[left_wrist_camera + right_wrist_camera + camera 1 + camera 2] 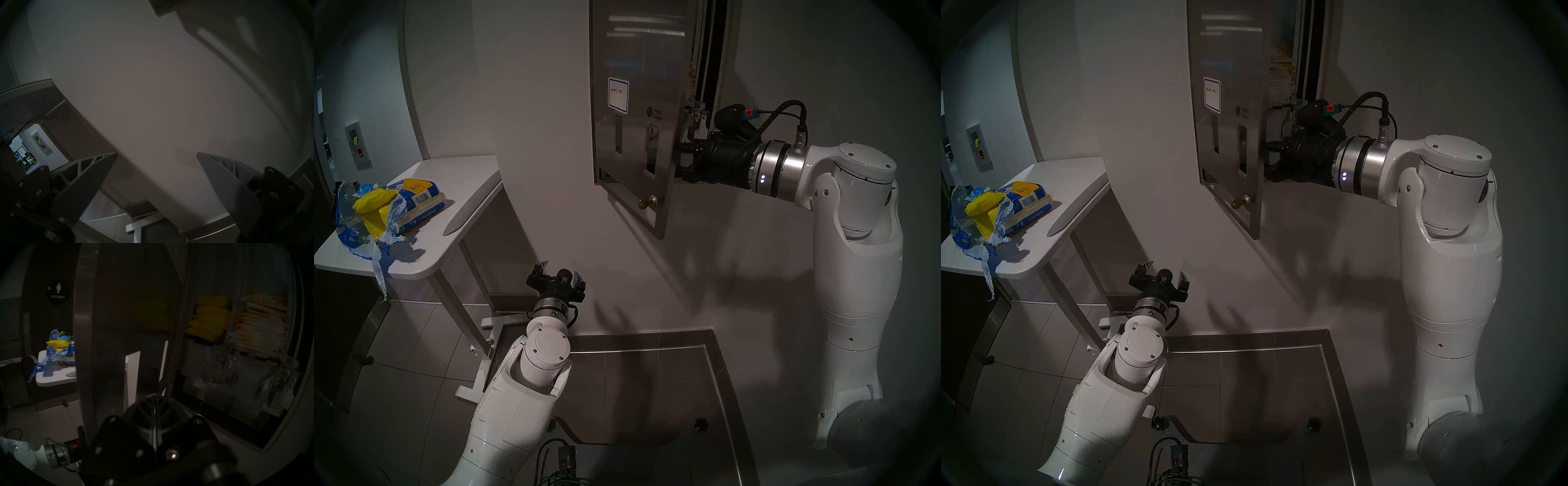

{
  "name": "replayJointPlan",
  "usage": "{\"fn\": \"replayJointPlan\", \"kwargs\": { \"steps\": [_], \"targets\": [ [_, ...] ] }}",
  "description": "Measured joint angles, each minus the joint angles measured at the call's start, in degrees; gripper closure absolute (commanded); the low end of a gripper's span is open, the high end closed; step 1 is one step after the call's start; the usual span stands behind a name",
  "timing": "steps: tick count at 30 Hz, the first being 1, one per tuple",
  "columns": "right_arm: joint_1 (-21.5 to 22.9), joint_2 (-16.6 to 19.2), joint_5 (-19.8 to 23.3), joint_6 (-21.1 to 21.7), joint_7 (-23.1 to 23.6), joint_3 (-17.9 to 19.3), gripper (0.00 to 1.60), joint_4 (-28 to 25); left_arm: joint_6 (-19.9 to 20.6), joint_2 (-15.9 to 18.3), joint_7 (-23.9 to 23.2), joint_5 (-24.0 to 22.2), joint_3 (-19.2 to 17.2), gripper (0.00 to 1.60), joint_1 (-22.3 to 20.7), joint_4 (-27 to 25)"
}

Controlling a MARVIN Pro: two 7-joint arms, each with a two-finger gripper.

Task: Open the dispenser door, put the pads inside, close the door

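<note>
The dispenser door [639, 101], a steel panel with a blue-bordered label, stands partly swung out from the wall cabinet. My right gripper [685, 159] is just behind the door's free edge, between door and cabinet. In the right wrist view its fingertips [155, 395] are pressed together, shut on nothing, close to the door's dark back [110, 327]. Yellow pads [210, 317] lie stacked inside the cabinet. More yellow pads [375, 203] sit in the torn pack on the table. My left gripper [560, 271] hangs low by the wall, open and empty, also seen from the left wrist [157, 153].
A white side table [449, 190] at the left carries the torn blue-and-yellow pack [415, 200]. A key [648, 202] sticks out of the door's lock. White packets with orange flowers [260, 327] fill the cabinet's right column. A steel-edged floor ledge [714, 342] runs below.
</note>
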Motion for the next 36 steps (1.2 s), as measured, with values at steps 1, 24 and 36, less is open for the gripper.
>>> {"fn": "replayJointPlan", "kwargs": {
  "steps": [1, 24, 36],
  "targets": [
    [0.0, 0.2, 1.1, 0.0, 0.0, 0.0, 1.6, 0.4, 0.0, 0.0, 0.0, 0.0, 0.0, 0.0, 0.0, 0.0],
    [1.6, 6.9, 21.1, 0.0, -0.1, -5.2, 1.6, 10.4, 0.0, 0.0, 0.0, -0.1, 0.0, 0.0, 0.0, 0.0],
    [6.3, 9.1, 27.8, 0.0, -0.6, -11.3, 1.6, 11.7, 0.0, 0.1, 0.1, -0.1, 0.1, 0.0, 0.0, 0.0]
  ]
}}
